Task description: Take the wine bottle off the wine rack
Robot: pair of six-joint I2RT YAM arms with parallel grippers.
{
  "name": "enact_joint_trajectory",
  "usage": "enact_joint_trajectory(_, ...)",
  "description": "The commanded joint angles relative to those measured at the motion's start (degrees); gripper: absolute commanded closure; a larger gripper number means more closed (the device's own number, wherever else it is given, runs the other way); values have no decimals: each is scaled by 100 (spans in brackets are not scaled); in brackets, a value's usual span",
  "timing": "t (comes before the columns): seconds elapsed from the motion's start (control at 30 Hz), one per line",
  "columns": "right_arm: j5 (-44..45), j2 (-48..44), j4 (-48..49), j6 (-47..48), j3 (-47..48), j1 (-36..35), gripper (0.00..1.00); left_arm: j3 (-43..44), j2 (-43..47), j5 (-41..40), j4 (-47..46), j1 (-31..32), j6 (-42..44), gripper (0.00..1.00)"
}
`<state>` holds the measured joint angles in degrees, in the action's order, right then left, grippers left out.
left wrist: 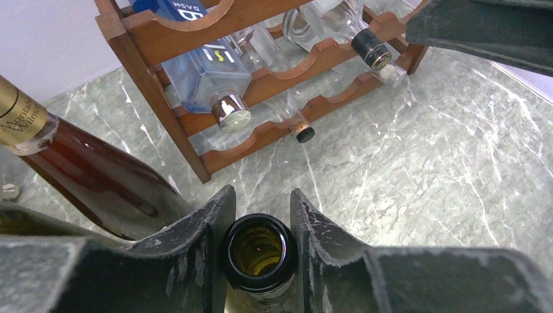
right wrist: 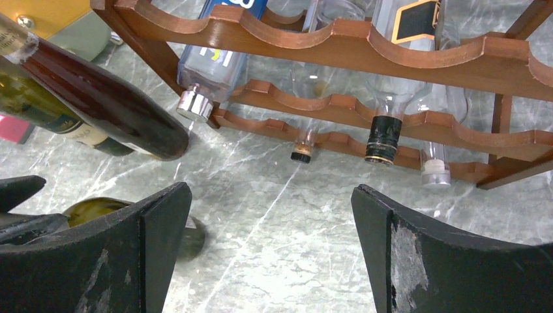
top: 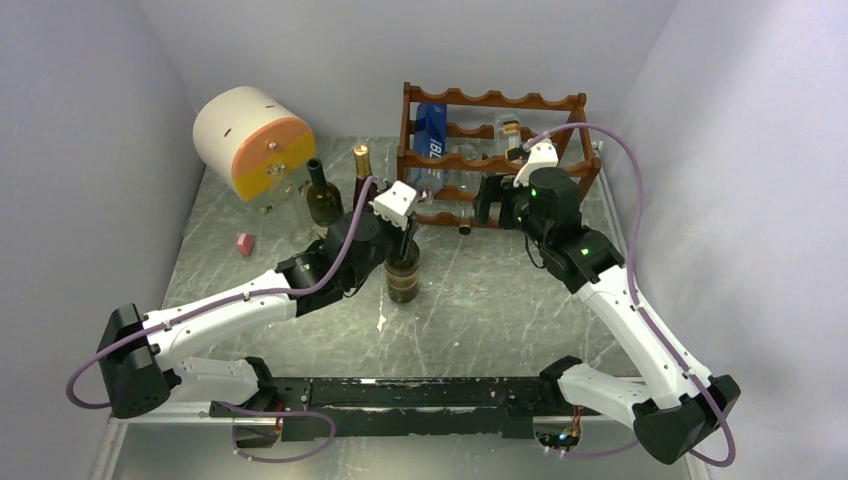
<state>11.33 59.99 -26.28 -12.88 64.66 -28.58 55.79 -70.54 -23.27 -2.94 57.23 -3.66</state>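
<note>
Two tools, left tool (top: 404,238) clamping wine bottle (top: 404,281), right tool (right wrist: 268,199) wide, label (left wrist: 186,9) maybe "DASH"

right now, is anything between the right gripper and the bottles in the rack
Nothing visible: only bare table lies between the open right gripper and the bottle necks poking out of the rack. The dark standing bottles sit off to its left.
</note>
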Motion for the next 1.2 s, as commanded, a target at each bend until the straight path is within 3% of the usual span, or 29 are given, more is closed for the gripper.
enact_joint_trajectory(0.0, 25, -47, -3, -10, -70, 2, 1, 79, 205, -247, 131, -109, 19, 93)
enact_joint_trajectory(0.27, 63, -8, 67, 45, -165, 7, 1, 183, 897, -518, 944, -207, -154, 93)
enact_joint_trajectory(0.43, -24, 134, 209, 88, -254, 8, 1, 12, 1386, -1085, 1414, -393, -297, 93)
enact_joint_trajectory(0.7, -106, 333, 262, 83, -143, 4, 1, -477, 2291, -1123, 1400, -1814, -452, 93)
enact_joint_trajectory(1.0, -173, 281, 211, 15, -85, 2, 1, -480, 1861, -827, 1112, -3727, -511, 93)
enact_joint_trajectory(1.17, -141, 155, 135, -29, -153, 8, 1, -646, 1837, -826, 668, -4434, -753, 93)
